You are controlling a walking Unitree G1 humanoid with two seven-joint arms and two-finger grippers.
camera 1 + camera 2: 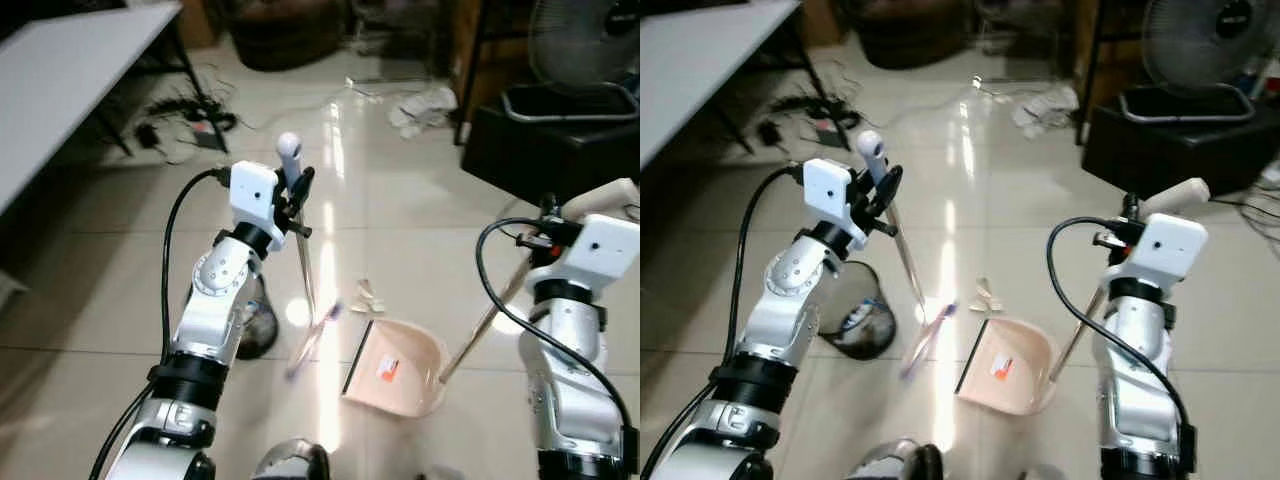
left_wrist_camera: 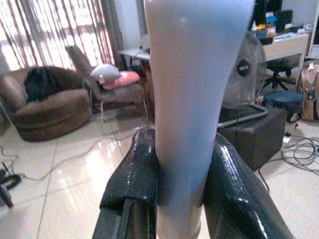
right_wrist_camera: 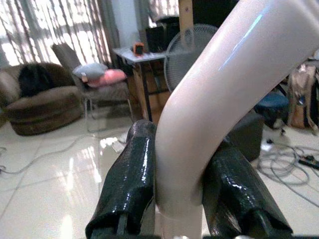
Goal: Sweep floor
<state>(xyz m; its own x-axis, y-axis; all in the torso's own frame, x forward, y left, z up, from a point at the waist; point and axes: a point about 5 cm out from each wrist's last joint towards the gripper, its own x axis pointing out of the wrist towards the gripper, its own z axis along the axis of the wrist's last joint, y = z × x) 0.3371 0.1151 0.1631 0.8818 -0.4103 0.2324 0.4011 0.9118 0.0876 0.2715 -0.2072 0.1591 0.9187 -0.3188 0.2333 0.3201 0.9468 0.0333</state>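
- Pale pink plastic dustpan [image 1: 392,370] sits on the glossy tiled floor [image 1: 400,230], its mouth turned toward the robot's left; this is the landmark.
- The dustpan's long handle [image 1: 487,318] rises from its right rear edge up to the right gripper [image 3: 182,196], whose two black fingers [image 3: 127,184] are clamped on the handle's curved cream grip.
- Left of the dustpan, the broom [image 1: 302,262] stands nearly upright; its bristle end [image 1: 312,342] rests on the floor just beside the dustpan's mouth.
- The left gripper [image 2: 179,194] is closed around the broom's pale upper grip, well above the dustpan.
- A few scraps of litter [image 1: 368,296] lie on the floor just beyond the dustpan.
- A dark mesh wastebasket [image 1: 858,318] stands further left of the dustpan, past the broom.
- A black box with a fan [image 1: 560,130] stands well beyond the dustpan, on the right.
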